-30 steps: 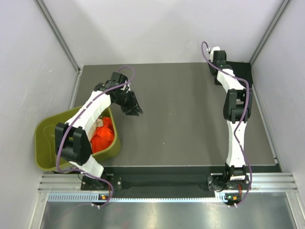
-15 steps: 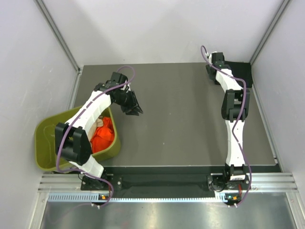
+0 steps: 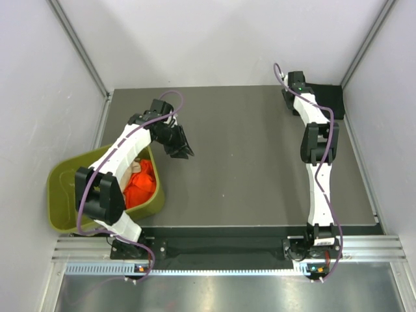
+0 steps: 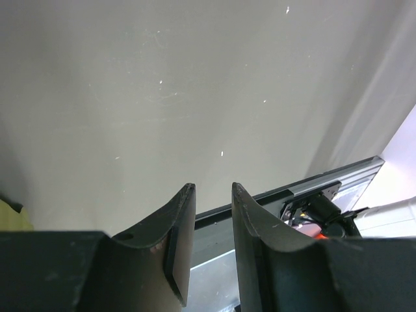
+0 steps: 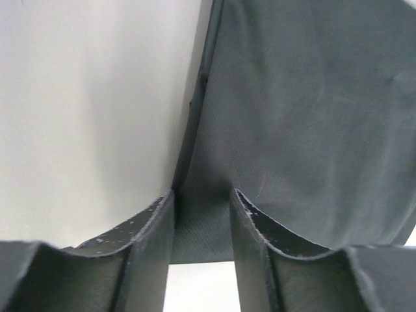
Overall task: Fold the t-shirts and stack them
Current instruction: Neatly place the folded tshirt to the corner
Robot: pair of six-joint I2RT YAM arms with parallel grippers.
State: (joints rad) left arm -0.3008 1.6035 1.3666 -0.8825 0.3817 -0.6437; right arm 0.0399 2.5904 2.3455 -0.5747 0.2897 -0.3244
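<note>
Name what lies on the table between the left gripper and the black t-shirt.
Top view: bare table from the left gripper, until the right arm crosses beside the black t-shirt.

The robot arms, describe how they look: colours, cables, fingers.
Both the left arm and right arm have white link shells, black joints and a purple cable looped along them. The left gripper and right gripper have black, curved fingers.
</note>
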